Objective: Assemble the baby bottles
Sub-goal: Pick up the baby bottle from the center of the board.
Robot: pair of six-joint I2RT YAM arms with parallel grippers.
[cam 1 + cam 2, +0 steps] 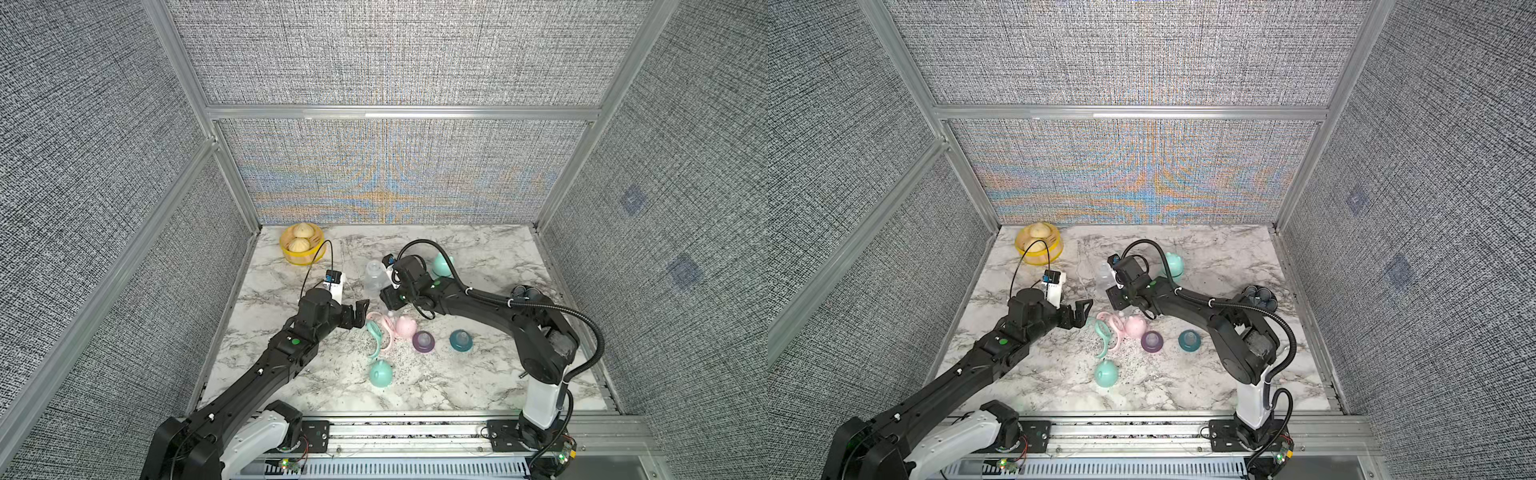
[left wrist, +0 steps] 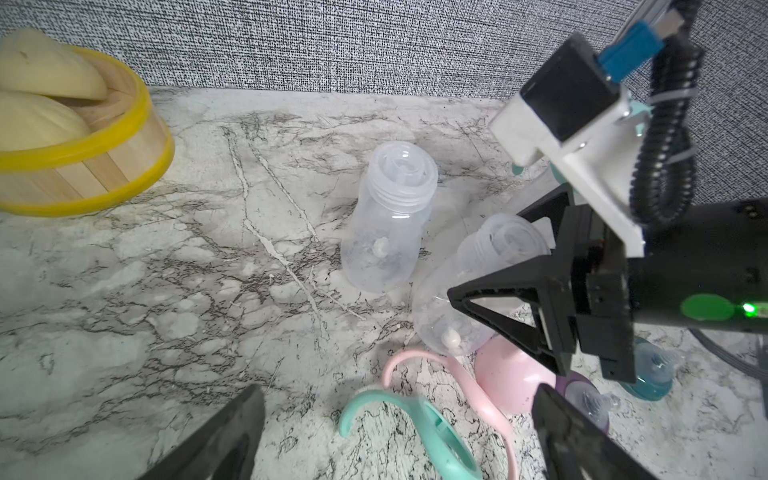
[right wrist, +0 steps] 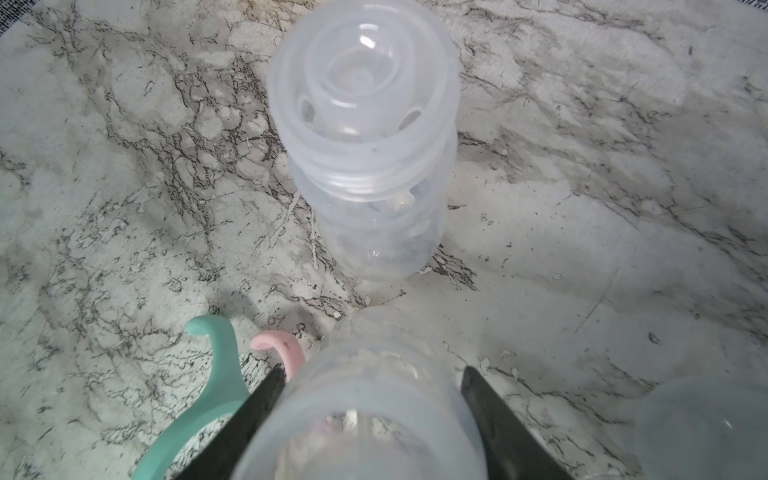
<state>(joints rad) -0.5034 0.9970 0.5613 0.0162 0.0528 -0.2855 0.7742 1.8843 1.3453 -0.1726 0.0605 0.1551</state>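
Both top views: mounted high at 6 o'clock, tilted down toward 12 o'clock, far off. Whole marble table (image 1: 478, 257) in frame, near-identical coverage with a small sideways offset.

Left wrist view: low and close over the table, facing roughly 1 o'clock to the back wall (image 2: 374, 41), steamer basket (image 2: 104, 166) at frame edge.

Right wrist view: very close, looking steeply down onto the leaning clear bottle (image 3: 365, 399).

Wrist views share that bottle, the upright clear bottle (image 3: 365, 145), mint handle ring (image 3: 220, 365) and pink handle ring (image 3: 278, 345). Basket also in both top views.
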